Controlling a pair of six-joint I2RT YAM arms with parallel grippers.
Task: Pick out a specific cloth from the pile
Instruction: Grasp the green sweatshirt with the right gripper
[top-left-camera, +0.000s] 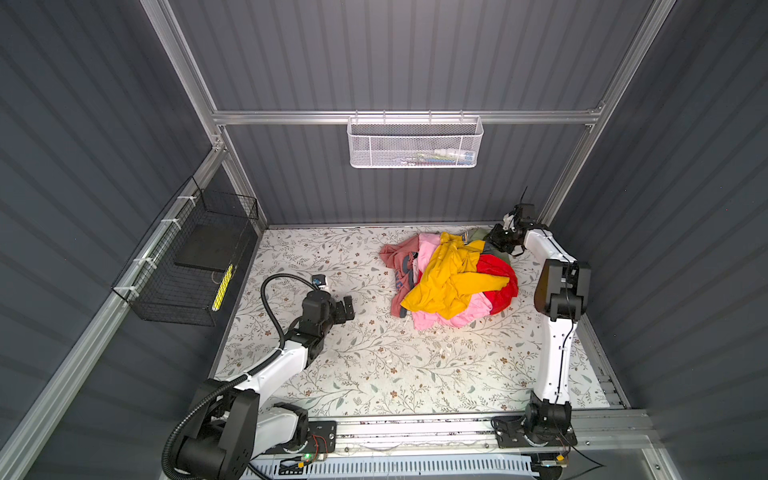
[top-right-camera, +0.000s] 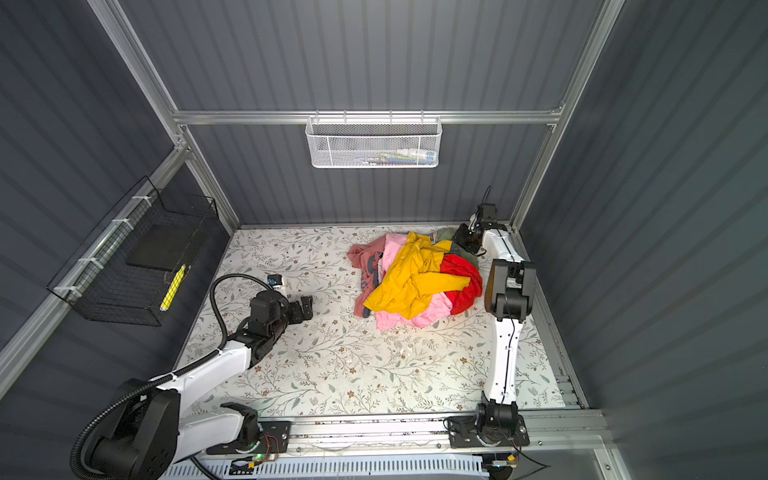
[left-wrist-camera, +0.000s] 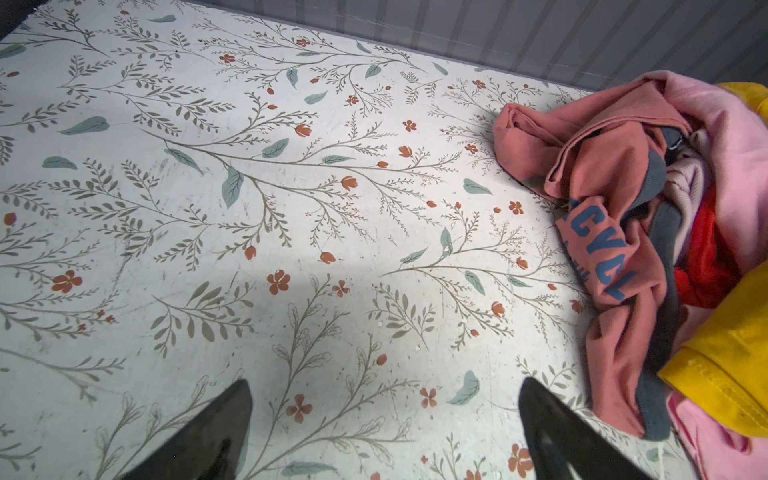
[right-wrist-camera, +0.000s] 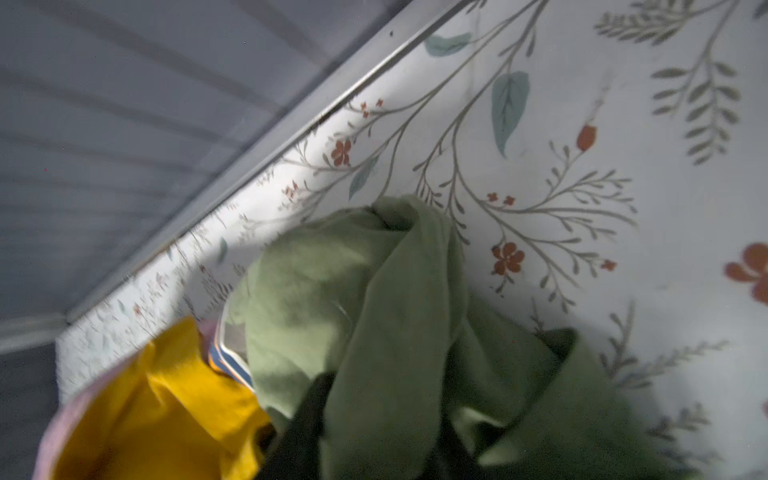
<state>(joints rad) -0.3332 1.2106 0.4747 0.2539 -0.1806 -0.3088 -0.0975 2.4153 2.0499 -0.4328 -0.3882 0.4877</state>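
white mesh basket (top-left-camera: 374, 145) hangs above floral table (top-left-camera: 395, 374).

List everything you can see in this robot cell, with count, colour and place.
soft olive-green cloth: one, olive, heap's rear right edge
heap of mixed garments: one, mustard, pink, red, dusty rose, table's rear right
white mesh basket: one, white, back rail
black wire basket: one, black, left wall
floral-print table: one, white, underneath everything
left end effector: one, black, open, left of the heap
right end effector: one, black, closed on the cloth
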